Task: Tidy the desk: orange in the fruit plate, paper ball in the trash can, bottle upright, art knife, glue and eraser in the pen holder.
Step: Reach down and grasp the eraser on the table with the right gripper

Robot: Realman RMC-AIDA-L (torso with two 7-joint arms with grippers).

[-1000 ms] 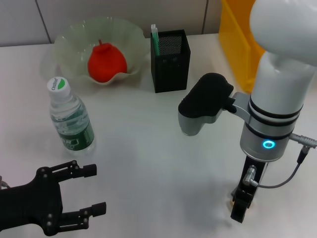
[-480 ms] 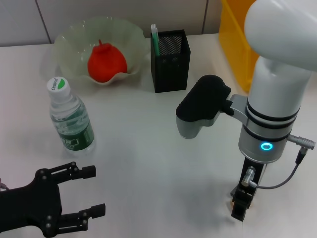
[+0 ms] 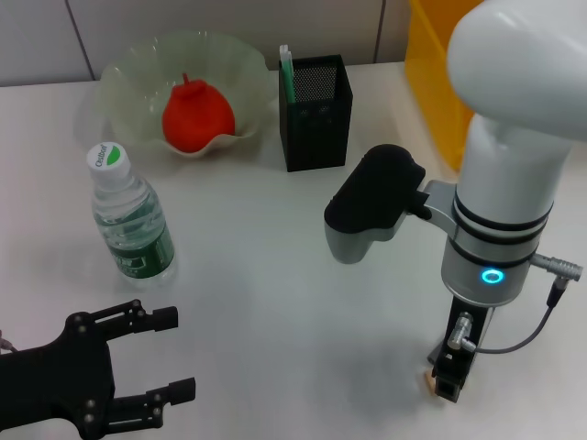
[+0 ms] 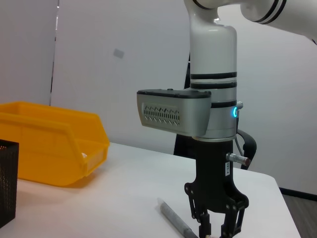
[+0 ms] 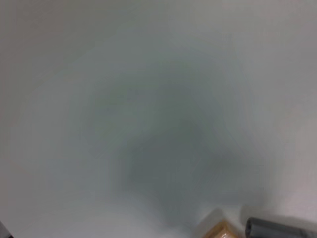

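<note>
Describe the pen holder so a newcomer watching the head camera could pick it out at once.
Start at the far edge of the white table, where the pale green fruit plate holds the orange. Between that plate and the yellow trash can stands the pen holder: the only square black mesh box, taller than wide.

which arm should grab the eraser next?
Right. The right gripper points straight down over the eraser, beside a grey pen-like tool. The left gripper sits open at the table's near left corner, far from both.
</note>
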